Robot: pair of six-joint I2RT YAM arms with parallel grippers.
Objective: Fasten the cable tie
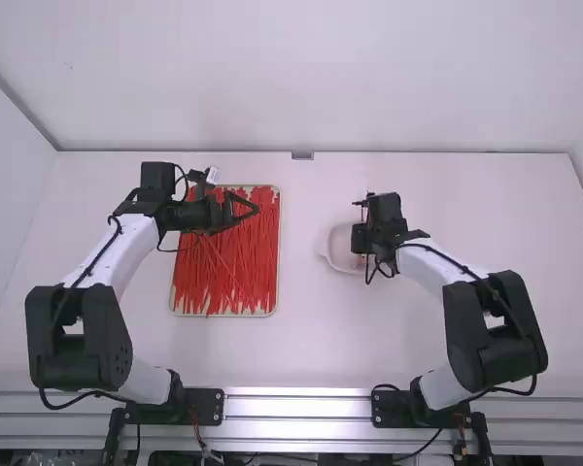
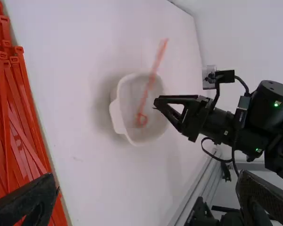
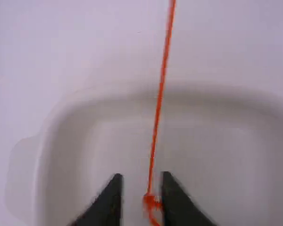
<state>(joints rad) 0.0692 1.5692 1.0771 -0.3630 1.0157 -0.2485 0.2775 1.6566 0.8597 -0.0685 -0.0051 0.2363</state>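
You're likely finishing the drop: the right end effector (image 3: 141,175) is hovering released over the tie (image 2: 149,89) in the bowl (image 2: 117,106). Next, the left end effector (image 1: 245,208), also released, is needing a pick from the nine-o'clock pile (image 1: 223,277).

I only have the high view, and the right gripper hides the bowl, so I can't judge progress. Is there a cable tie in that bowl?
Observer: Yes. The left wrist view shows one red cable tie in the white bowl, its tail reaching out over the rim above the table.
Operator: Is the right gripper holding it?
Observer: No. In the right wrist view the right gripper is open, with one finger on either side of the tie's end.
Operator: Is that end fastened?
Observer: It looks curled into a small loop inside the bowl, but I can't tell whether it is locked.
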